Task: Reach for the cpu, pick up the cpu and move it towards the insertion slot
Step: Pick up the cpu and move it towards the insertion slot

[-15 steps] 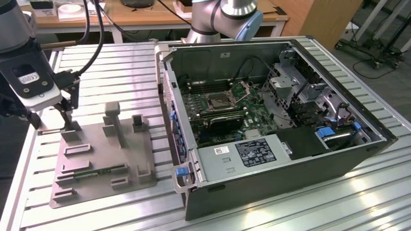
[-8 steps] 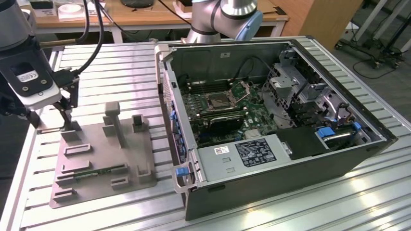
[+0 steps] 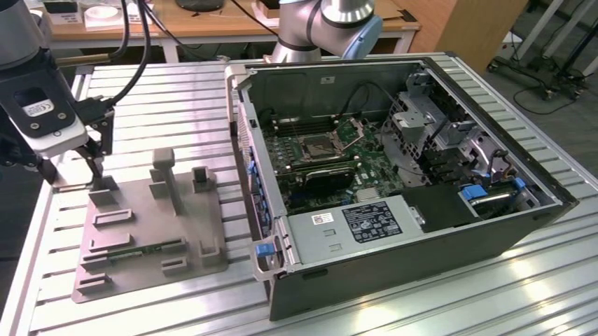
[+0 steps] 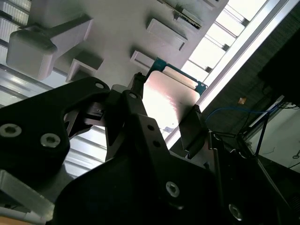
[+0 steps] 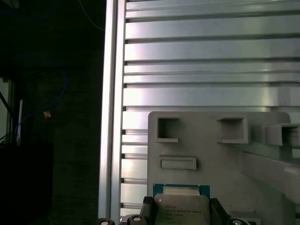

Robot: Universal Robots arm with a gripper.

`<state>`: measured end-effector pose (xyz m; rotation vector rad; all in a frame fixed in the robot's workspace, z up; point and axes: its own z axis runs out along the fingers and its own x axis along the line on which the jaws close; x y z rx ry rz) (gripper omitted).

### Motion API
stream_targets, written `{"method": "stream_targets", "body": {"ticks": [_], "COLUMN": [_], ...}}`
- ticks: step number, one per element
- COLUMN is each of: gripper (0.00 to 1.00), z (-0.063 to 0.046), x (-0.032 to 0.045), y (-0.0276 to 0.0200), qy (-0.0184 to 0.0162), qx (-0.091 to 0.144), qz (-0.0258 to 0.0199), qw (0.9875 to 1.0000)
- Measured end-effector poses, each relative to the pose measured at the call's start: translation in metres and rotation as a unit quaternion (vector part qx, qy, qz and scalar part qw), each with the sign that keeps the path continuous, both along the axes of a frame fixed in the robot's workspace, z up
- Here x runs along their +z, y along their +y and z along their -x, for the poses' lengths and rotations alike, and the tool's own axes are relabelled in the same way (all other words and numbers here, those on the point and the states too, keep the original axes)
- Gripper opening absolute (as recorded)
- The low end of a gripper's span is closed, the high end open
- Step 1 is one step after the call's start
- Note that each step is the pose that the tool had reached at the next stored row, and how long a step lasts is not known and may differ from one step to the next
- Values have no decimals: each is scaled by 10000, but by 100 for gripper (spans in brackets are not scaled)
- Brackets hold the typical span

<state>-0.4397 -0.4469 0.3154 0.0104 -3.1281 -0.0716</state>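
Note:
The cpu (image 5: 181,210) is a flat square chip with a silvery top and a thin green rim, and it sits between my two fingers in both wrist views. My gripper (image 3: 94,175) is at the exterior view's left, held well above the table by the left edge of the grey fixture plate (image 3: 178,231). Its dark fingers (image 4: 192,126) press against opposite edges of the cpu (image 4: 168,96), so my gripper (image 4: 166,93) is shut on it. The insertion slot (image 3: 317,148), a silver-framed socket, lies inside the open computer case (image 3: 402,238) to the exterior view's right.
Raised blocks and pockets (image 5: 168,129) stand on the fixture plate, along with a green memory stick (image 3: 140,250). The slatted aluminium table (image 3: 159,91) ends just beyond the gripper at its edge rail (image 5: 112,117). The case's tall side wall (image 3: 245,140) stands between the fixture and the socket.

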Motion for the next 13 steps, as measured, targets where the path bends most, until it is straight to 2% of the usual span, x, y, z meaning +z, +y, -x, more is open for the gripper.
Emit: {"method": "stream_targets", "body": {"ticks": [13], "gripper": [54], "z": [0], "x": [56], "y": [0], "qy": [-1], "qx": [0], "qz": [-20], "qw": [10000]}}
